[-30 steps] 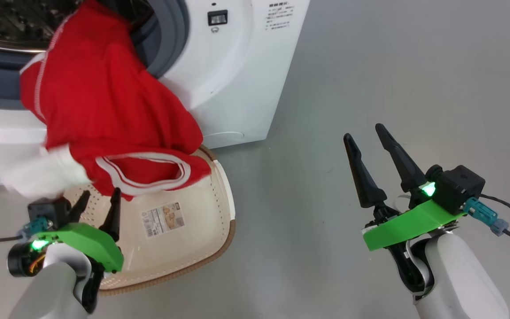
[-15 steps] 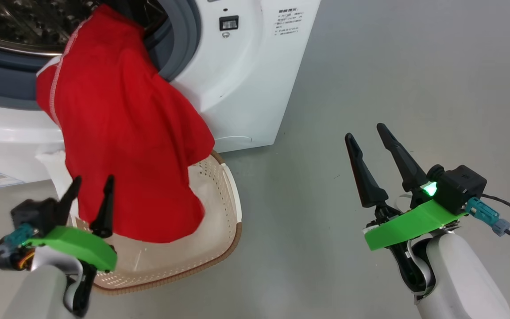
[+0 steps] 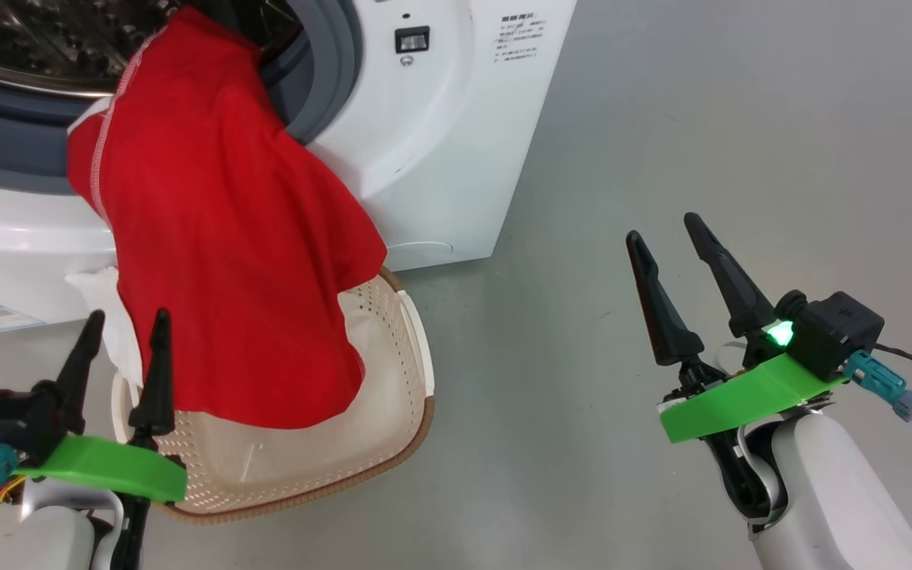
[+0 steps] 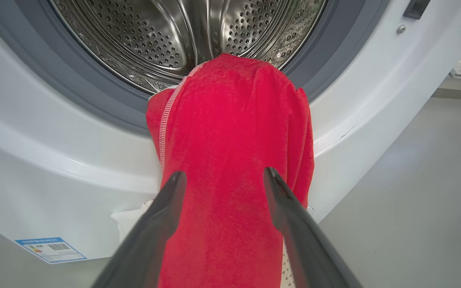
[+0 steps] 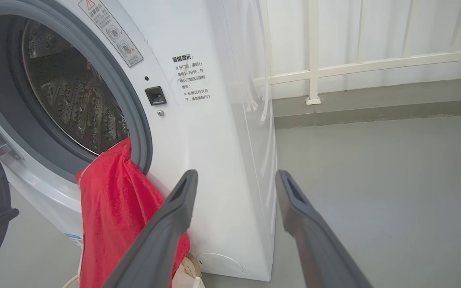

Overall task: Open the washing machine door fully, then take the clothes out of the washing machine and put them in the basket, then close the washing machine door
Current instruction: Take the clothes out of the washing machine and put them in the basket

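the left gripper hovers at the near rim of the basket, jaws released and empty, with the red jersey hanging straight ahead between them in the left wrist view. the jersey's long axis runs up and away: lower hem inside the basket, a white cloth piece just beside it on the left, top end draped over the grey gasket of the washing machine. the right gripper, jaws also released, sits well apart over the floor, so the left arm looks nearer for pulling the top free.
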Robot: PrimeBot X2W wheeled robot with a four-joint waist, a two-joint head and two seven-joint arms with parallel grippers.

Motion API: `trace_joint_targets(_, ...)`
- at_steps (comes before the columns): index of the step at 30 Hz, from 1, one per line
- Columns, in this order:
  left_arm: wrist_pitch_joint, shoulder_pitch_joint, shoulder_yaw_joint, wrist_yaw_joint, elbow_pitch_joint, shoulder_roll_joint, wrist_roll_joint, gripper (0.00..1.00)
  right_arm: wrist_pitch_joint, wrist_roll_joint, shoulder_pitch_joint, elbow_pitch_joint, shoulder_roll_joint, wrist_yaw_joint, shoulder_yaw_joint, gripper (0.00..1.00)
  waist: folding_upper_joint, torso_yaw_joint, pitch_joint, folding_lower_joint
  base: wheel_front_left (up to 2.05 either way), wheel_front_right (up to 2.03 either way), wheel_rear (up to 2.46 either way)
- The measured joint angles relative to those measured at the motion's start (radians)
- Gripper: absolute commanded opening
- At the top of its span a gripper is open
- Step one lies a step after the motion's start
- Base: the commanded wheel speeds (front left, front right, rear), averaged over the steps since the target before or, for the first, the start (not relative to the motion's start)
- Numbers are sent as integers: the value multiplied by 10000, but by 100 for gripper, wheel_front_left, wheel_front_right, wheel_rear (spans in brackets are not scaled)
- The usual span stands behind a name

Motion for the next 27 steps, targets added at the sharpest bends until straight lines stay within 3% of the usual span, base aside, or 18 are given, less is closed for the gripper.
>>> trace_joint_targets(13,63,249,31,293,-844,125,-2,100,0,0,0,-40,-6,0,-12,100,0,-9,94,0,0,0,0)
trace_joint_targets(27,859,-389,-449,192,-564,178,-21,100,0,0,-7,-27,17,0,23,100,0,-2,273,0,0,0,0)
